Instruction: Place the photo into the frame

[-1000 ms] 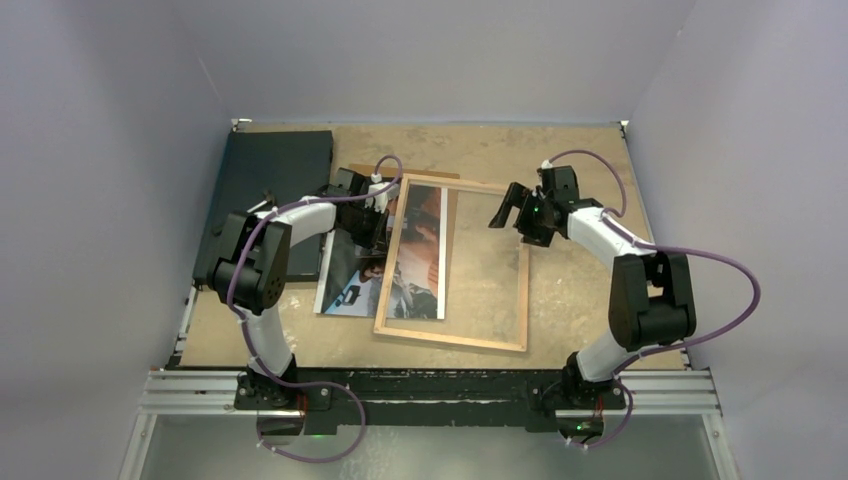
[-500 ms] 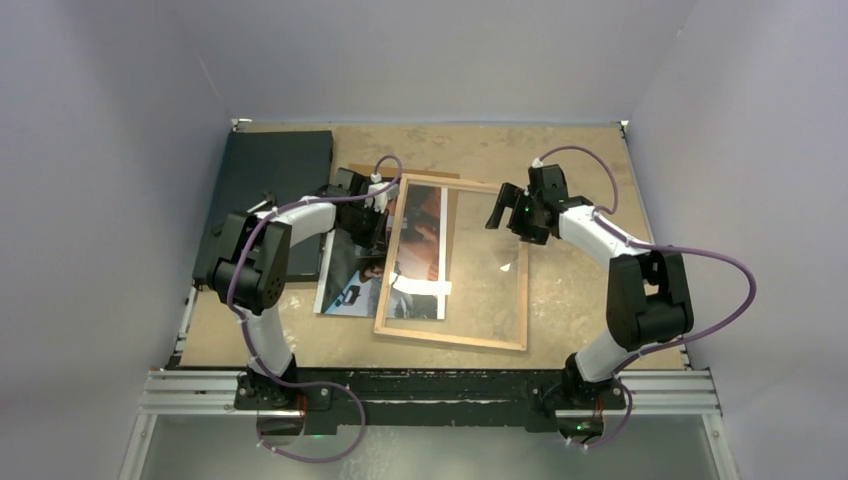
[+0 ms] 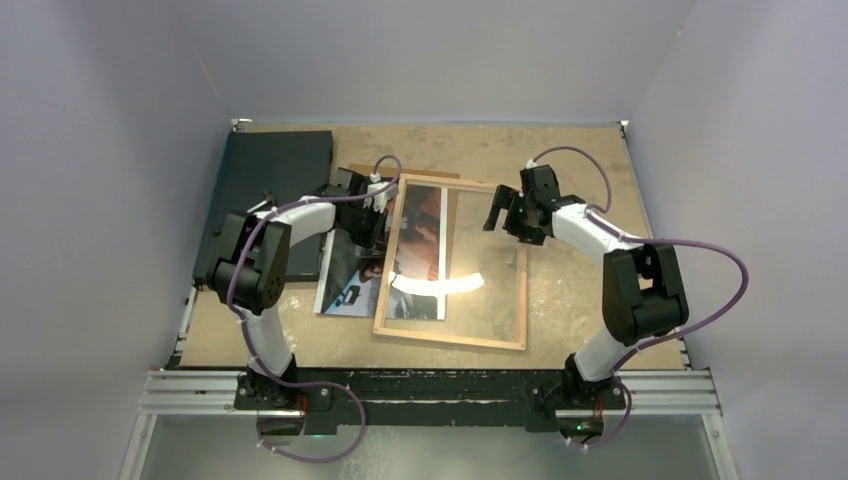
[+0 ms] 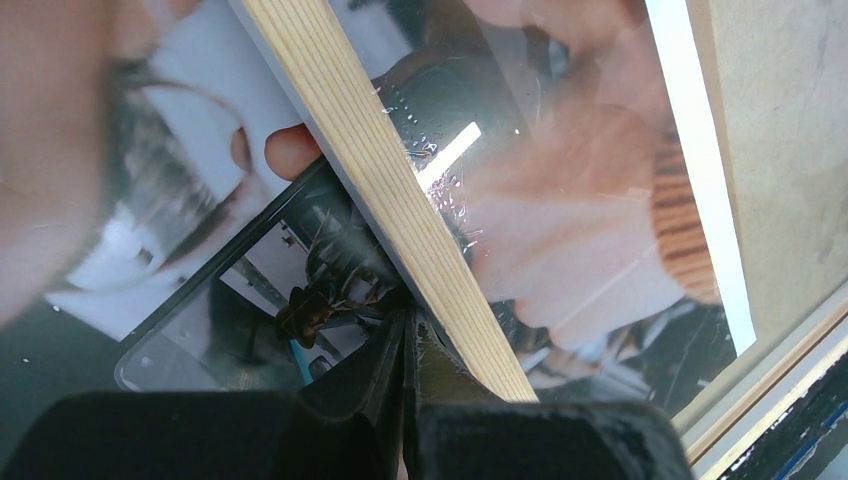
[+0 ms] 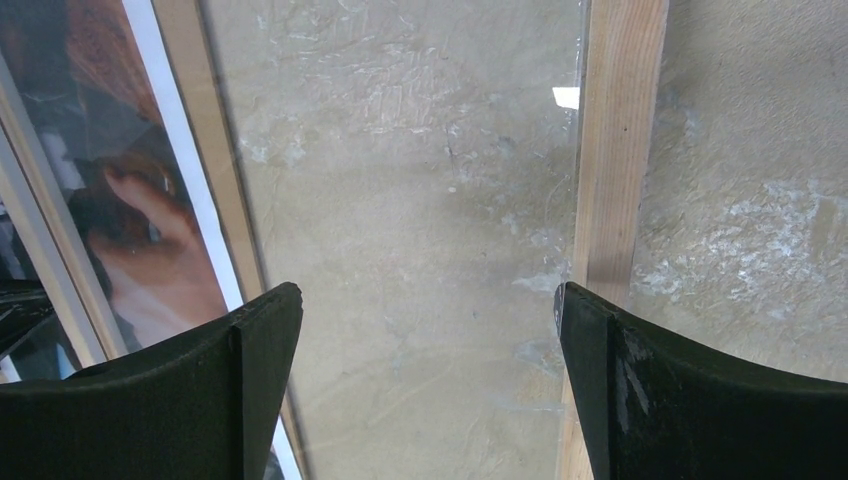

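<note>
A flat black board (image 3: 272,175) lies on the scuffed tan table (image 3: 570,160) at ten o'clock. A brown panel (image 3: 452,215) lies flat near centre. A metal rail (image 3: 450,395) spans six o'clock

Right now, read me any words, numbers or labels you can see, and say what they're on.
No text is readable.
On the photo: pale marks near its lower left corner, too blurred to read.
On the frame and the black board: no lettering visible.

Lab cell: grey walls (image 3: 100,150), aluminium rail (image 3: 180,392), worn table (image 3: 560,150).
</note>
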Available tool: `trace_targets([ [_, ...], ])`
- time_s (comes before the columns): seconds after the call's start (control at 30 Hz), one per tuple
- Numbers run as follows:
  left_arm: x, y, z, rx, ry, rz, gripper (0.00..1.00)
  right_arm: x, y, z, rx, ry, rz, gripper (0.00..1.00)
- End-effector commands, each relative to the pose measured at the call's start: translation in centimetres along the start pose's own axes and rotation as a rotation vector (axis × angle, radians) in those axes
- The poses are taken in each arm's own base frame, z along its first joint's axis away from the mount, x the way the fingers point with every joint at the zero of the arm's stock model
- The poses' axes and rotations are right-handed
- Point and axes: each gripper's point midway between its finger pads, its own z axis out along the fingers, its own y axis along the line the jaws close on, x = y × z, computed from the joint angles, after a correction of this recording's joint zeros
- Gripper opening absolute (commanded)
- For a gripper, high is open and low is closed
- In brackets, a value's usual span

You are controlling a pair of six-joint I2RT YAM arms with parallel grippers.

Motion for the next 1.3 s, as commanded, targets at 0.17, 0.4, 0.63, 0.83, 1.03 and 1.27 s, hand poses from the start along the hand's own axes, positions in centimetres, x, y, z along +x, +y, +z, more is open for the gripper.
trace_targets([
  [0.17,-1.1,-0.8,-0.6,0.042,-0.046,0.020,0.00,-1.3,2.6,-1.7,-0.035,-0.019,-0.046,0.99],
  [0.4,-0.9,-0.2,-0.9,0.044,-0.047,0.007,0.00,-1.2,1.4,-1.7,0.025,-0.016,-0.076,0.99],
  [0.63,-0.9,-0.3,-1.0,0.045,-0.049,0.005,0.00,-1.2,0.7,-1.6,0.070,-0.012,-0.108,0.99],
  [0.83,-0.7,-0.3,-0.9,0.048,-0.047,0.002,0.00,-1.3,0.1,-1.7,0.119,-0.016,-0.143,0.99],
  [1.03,-1.0,-0.4,-1.0,0.049,-0.052,0.003,0.00,-0.8,0.3,-1.2,0.106,0.000,-0.147,0.99],
  [1.27,-1.0,-0.4,-1.0,0.050,-0.050,0.004,0.00,0.0,-0.1,-1.9,0.104,0.006,-0.139,0.95],
])
